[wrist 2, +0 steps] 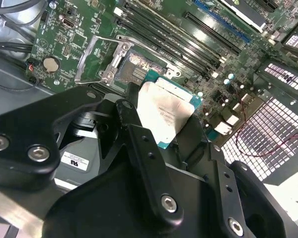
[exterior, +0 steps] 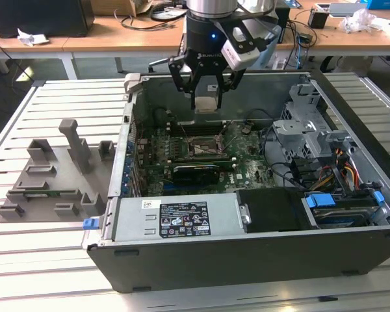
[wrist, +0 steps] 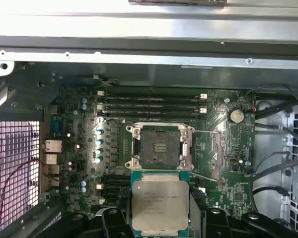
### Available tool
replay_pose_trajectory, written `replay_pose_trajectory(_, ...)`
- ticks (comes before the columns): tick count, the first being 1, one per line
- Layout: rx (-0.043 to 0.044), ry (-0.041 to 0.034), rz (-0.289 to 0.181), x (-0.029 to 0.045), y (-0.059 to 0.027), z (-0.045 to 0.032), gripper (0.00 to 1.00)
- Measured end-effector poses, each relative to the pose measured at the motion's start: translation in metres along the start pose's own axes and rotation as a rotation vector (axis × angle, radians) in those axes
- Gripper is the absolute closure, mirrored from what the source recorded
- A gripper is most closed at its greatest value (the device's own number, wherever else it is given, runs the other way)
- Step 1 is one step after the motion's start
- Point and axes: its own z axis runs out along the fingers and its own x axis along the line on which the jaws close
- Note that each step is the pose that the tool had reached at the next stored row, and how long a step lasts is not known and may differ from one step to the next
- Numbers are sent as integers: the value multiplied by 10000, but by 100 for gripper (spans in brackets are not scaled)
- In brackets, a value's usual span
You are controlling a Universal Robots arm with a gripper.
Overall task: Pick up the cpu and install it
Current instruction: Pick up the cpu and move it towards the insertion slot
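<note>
Gripping the cpu by two edges, your tool hangs over the open case with it above the motherboard near the bare socket, so hold it level, square it to that socket and descend straight.

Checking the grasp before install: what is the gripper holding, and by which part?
The cpu, clamped at two opposite edges by the gripper.

cpu: silver top, green rim.
gripper: black.
motherboard: green, with black slots.
socket, centre of the motherboard: dark, silver frame.
holder tray, to the exterior view's left of the motherboard: grey.
table: white, ribbed in stripes.
</note>
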Motion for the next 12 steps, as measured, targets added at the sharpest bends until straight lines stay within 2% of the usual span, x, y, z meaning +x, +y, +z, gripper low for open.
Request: replay_pose_trajectory(12,0,9,1,-34,7,158,45)
